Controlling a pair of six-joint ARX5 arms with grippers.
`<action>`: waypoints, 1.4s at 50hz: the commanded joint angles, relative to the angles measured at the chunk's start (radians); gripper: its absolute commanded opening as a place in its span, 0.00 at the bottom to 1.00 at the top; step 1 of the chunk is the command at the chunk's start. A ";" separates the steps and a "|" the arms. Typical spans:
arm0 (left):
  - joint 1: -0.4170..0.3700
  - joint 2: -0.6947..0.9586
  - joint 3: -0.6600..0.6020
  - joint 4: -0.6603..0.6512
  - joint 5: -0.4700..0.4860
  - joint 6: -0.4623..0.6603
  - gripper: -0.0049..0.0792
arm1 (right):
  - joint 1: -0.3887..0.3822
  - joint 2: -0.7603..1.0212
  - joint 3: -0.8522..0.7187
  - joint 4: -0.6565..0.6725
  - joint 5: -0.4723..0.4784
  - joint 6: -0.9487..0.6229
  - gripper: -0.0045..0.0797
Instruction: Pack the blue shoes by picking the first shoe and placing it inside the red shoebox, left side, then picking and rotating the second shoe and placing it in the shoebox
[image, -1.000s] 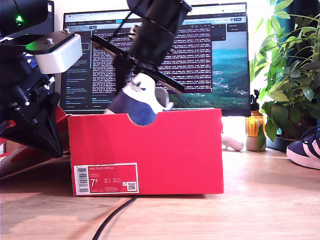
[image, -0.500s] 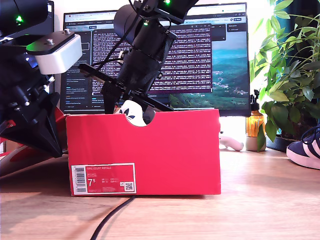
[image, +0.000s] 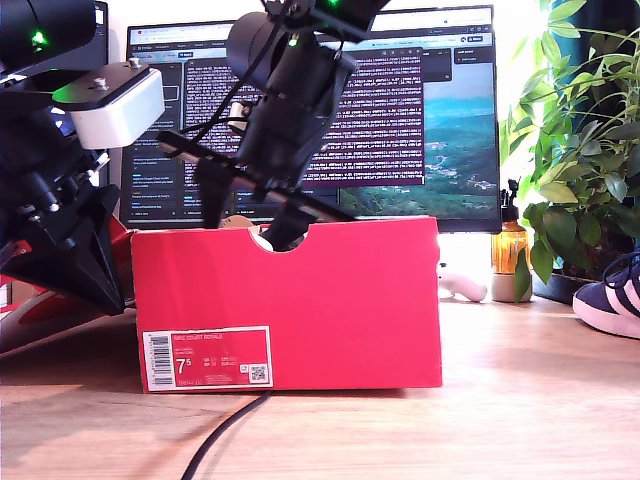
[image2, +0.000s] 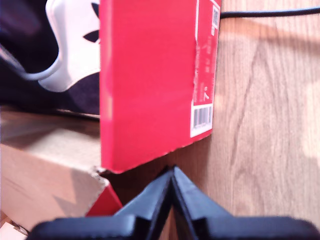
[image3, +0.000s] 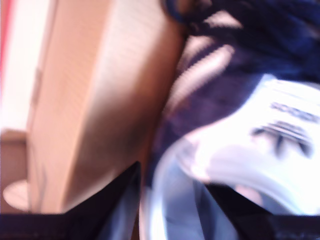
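A: Largest first. Red shoebox (image: 290, 305) stands on the wooden worktop (image: 520, 400), label side toward the exterior camera. Stiff card, light; a push from inside could slide it.

B: Arms?

A: The second gripper (image: 245, 205) reaches down into the box behind the notch. Its wrist view shows a blue shoe (image3: 240, 105) inside, against the cardboard wall, with its white heel tab (image3: 280, 130) between the spread fingers (image3: 115, 200). Blurred; whether they pinch the heel cannot be told.

B: First gripper (image2: 171, 187)?

A: Outside the box near its end wall, fingers pressed together, holding nothing.

B: The other shoe (image: 610, 295)?

A: On the worktop at the exterior view's right edge, well apart. Judged light, suede upper soft, sole firm; heel collar is the best hold.
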 joint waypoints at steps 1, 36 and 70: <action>0.000 0.016 0.003 0.018 0.001 0.004 0.04 | -0.027 -0.002 0.069 -0.027 0.002 -0.024 0.42; 0.000 0.016 0.003 0.018 0.007 0.004 0.04 | -0.059 -0.002 0.355 -0.444 0.174 -0.276 0.41; 0.000 0.016 0.003 0.018 0.010 0.004 0.04 | -0.283 -0.092 0.355 -0.581 0.398 0.106 0.41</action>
